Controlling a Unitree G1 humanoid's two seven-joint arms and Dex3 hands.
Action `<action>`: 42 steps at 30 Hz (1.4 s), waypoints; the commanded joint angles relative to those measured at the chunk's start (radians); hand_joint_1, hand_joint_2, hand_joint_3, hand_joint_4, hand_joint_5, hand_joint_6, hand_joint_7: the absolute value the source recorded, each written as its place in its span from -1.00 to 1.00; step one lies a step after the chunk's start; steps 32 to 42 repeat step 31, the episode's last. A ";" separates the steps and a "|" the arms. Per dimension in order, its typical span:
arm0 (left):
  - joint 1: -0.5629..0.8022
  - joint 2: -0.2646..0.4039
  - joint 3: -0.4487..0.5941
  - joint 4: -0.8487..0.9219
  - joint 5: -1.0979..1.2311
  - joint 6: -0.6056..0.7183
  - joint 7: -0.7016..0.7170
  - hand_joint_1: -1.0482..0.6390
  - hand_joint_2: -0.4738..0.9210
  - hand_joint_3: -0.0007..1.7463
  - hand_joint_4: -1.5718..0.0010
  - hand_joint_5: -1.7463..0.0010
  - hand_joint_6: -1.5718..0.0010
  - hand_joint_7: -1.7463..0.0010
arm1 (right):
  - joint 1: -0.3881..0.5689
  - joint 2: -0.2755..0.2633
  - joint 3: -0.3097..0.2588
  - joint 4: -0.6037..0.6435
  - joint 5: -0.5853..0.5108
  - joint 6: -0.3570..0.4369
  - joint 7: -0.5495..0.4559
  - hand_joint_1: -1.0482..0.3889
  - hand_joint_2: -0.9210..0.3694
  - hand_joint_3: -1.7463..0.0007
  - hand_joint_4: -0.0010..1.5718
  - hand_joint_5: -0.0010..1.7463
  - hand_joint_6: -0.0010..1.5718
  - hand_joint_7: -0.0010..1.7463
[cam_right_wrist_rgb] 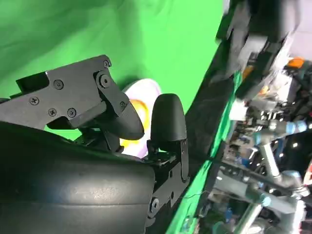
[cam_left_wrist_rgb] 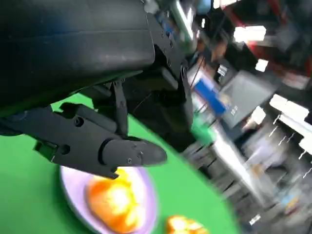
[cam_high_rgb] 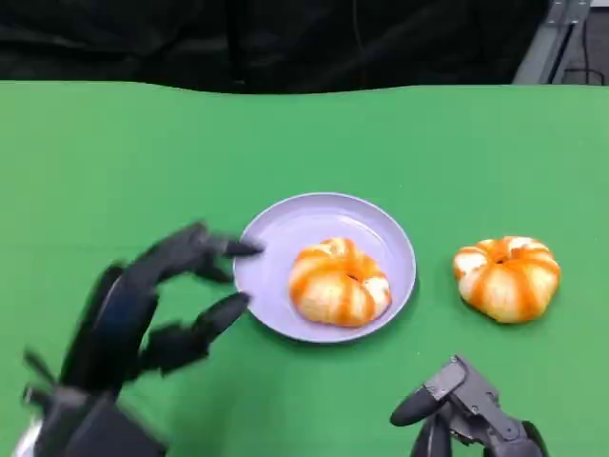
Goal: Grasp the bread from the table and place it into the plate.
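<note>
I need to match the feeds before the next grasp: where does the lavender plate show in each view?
Head view: the plate sits mid-table, holding one bread, just beyond the left hand.
Left wrist view: the plate lies under the fingers, near the picture's bottom edge.
Right wrist view: a sliver of plate peeks from behind the right hand.
Shared landmark: the striped orange bread on it.

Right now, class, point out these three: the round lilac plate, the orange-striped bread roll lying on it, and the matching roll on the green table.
Round lilac plate point(cam_high_rgb: 285, 238): head view, bare far-left rim.
Orange-striped bread roll on plate point(cam_high_rgb: 339, 282): head view, top centre.
Matching roll on table point(cam_high_rgb: 506, 277): head view, top centre.
</note>
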 commanded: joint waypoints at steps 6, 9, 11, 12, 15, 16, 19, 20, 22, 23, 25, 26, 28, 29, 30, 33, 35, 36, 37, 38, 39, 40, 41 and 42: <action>0.196 -0.055 0.029 -0.139 -0.148 0.052 -0.031 0.27 0.01 0.91 -0.22 -0.99 -0.13 -0.87 | -0.002 -0.024 -0.023 0.000 0.019 -0.014 0.008 0.34 -0.81 -0.50 -0.14 1.00 -0.58 1.00; 0.212 -0.070 0.021 -0.155 -0.155 0.078 -0.042 0.24 0.06 0.83 -0.21 -1.00 -0.08 -0.92 | -0.006 -0.029 -0.031 0.008 0.013 -0.023 0.006 0.35 -0.80 -0.50 -0.14 1.00 -0.58 1.00; 0.217 -0.073 0.015 -0.155 -0.163 0.084 -0.057 0.24 0.07 0.84 -0.22 -1.00 -0.07 -0.92 | -0.010 -0.030 -0.037 0.015 0.003 -0.029 0.000 0.35 -0.80 -0.50 -0.14 1.00 -0.58 1.00; 0.221 -0.075 0.010 -0.155 -0.166 0.086 -0.065 0.24 0.06 0.84 -0.22 -1.00 -0.07 -0.92 | -0.012 -0.030 -0.040 0.019 -0.001 -0.032 -0.004 0.35 -0.79 -0.50 -0.14 1.00 -0.58 1.00; 0.225 -0.079 0.006 -0.151 -0.166 0.082 -0.077 0.22 0.04 0.87 -0.23 -1.00 -0.06 -0.93 | -0.016 -0.031 -0.046 0.028 -0.005 -0.040 -0.007 0.35 -0.77 -0.49 -0.14 1.00 -0.58 1.00; 0.224 -0.083 0.005 -0.153 -0.169 0.088 -0.080 0.21 0.05 0.88 -0.23 -1.00 -0.05 -0.94 | -0.018 -0.029 -0.049 0.028 -0.008 -0.038 -0.011 0.35 -0.77 -0.49 -0.14 1.00 -0.58 1.00; 0.221 -0.092 0.004 -0.159 -0.173 0.104 -0.085 0.20 0.07 0.88 -0.22 -1.00 -0.01 -0.97 | -0.024 -0.026 -0.055 0.025 -0.018 -0.028 -0.017 0.34 -0.75 -0.49 -0.15 1.00 -0.56 1.00; 0.214 -0.095 0.005 -0.152 -0.167 0.102 -0.083 0.20 0.07 0.88 -0.22 -1.00 -0.01 -0.98 | -0.027 -0.026 -0.059 0.018 -0.020 -0.015 -0.013 0.34 -0.75 -0.50 -0.15 1.00 -0.56 1.00; 0.206 -0.097 0.007 -0.142 -0.159 0.097 -0.081 0.18 0.02 0.94 -0.23 -1.00 -0.03 -0.98 | -0.031 -0.026 -0.063 0.010 -0.022 0.000 -0.008 0.33 -0.75 -0.49 -0.15 1.00 -0.56 1.00; 0.204 -0.098 0.007 -0.140 -0.158 0.096 -0.081 0.18 0.01 0.94 -0.23 -1.00 -0.03 -0.98 | -0.032 -0.026 -0.064 0.008 -0.022 0.003 -0.007 0.33 -0.75 -0.49 -0.15 1.00 -0.56 1.00; 0.204 -0.099 0.008 -0.140 -0.157 0.096 -0.082 0.18 0.00 0.96 -0.23 -1.00 -0.03 -0.98 | -0.032 -0.027 -0.064 0.007 -0.023 0.006 -0.007 0.33 -0.75 -0.49 -0.15 1.00 -0.56 1.00; 0.204 -0.099 0.008 -0.139 -0.157 0.096 -0.082 0.18 0.00 0.96 -0.23 -1.00 -0.03 -0.98 | -0.032 -0.026 -0.064 0.006 -0.023 0.006 -0.007 0.33 -0.76 -0.49 -0.15 1.00 -0.56 1.00; 0.193 -0.101 0.001 -0.126 -0.148 0.093 -0.084 0.17 -0.02 0.98 -0.24 -1.00 -0.05 -0.98 | -0.059 -0.035 -0.083 0.023 -0.010 0.005 -0.001 0.32 -0.75 -0.49 -0.13 1.00 -0.55 1.00; 0.190 -0.101 -0.002 -0.121 -0.145 0.092 -0.084 0.17 -0.03 0.99 -0.25 -1.00 -0.06 -0.98 | -0.067 -0.037 -0.089 0.029 -0.007 0.004 0.001 0.32 -0.74 -0.49 -0.12 1.00 -0.55 1.00; 0.191 -0.101 -0.004 -0.121 -0.143 0.094 -0.084 0.16 -0.03 1.00 -0.25 -1.00 -0.06 -0.98 | -0.074 -0.037 -0.092 0.032 0.000 0.003 0.005 0.32 -0.74 -0.49 -0.12 1.00 -0.55 1.00; 0.194 -0.101 -0.005 -0.122 -0.142 0.096 -0.084 0.17 -0.03 1.00 -0.26 -1.00 -0.07 -0.98 | -0.077 -0.036 -0.092 0.034 0.005 0.002 0.008 0.32 -0.73 -0.49 -0.11 1.00 -0.54 1.00; 0.194 -0.101 -0.005 -0.122 -0.142 0.096 -0.084 0.17 -0.03 1.00 -0.26 -1.00 -0.07 -0.98 | -0.077 -0.036 -0.092 0.034 0.005 0.002 0.008 0.32 -0.73 -0.49 -0.11 1.00 -0.54 1.00; 0.194 -0.101 -0.005 -0.122 -0.142 0.096 -0.084 0.17 -0.03 1.00 -0.26 -1.00 -0.07 -0.98 | -0.077 -0.036 -0.092 0.034 0.005 0.002 0.008 0.32 -0.73 -0.49 -0.11 1.00 -0.54 1.00; 0.194 -0.101 -0.005 -0.122 -0.142 0.096 -0.084 0.17 -0.03 1.00 -0.26 -1.00 -0.07 -0.98 | -0.077 -0.036 -0.092 0.034 0.005 0.002 0.008 0.32 -0.73 -0.49 -0.11 1.00 -0.54 1.00; 0.194 -0.101 -0.005 -0.122 -0.142 0.096 -0.084 0.17 -0.03 1.00 -0.26 -1.00 -0.07 -0.98 | -0.077 -0.036 -0.092 0.034 0.005 0.002 0.008 0.32 -0.73 -0.49 -0.11 1.00 -0.54 1.00; 0.194 -0.101 -0.005 -0.122 -0.142 0.096 -0.084 0.17 -0.03 1.00 -0.26 -1.00 -0.07 -0.98 | -0.077 -0.036 -0.092 0.034 0.005 0.002 0.008 0.32 -0.73 -0.49 -0.11 1.00 -0.54 1.00; 0.194 -0.101 -0.005 -0.122 -0.142 0.096 -0.084 0.17 -0.03 1.00 -0.26 -1.00 -0.07 -0.98 | -0.077 -0.036 -0.092 0.034 0.005 0.002 0.008 0.32 -0.73 -0.49 -0.11 1.00 -0.54 1.00; 0.194 -0.101 -0.005 -0.122 -0.142 0.096 -0.084 0.17 -0.03 1.00 -0.26 -1.00 -0.07 -0.98 | -0.077 -0.036 -0.092 0.034 0.005 0.002 0.008 0.32 -0.73 -0.49 -0.11 1.00 -0.54 1.00; 0.194 -0.101 -0.005 -0.122 -0.142 0.096 -0.084 0.17 -0.03 1.00 -0.26 -1.00 -0.07 -0.98 | -0.077 -0.036 -0.092 0.034 0.005 0.002 0.008 0.32 -0.73 -0.49 -0.11 1.00 -0.54 1.00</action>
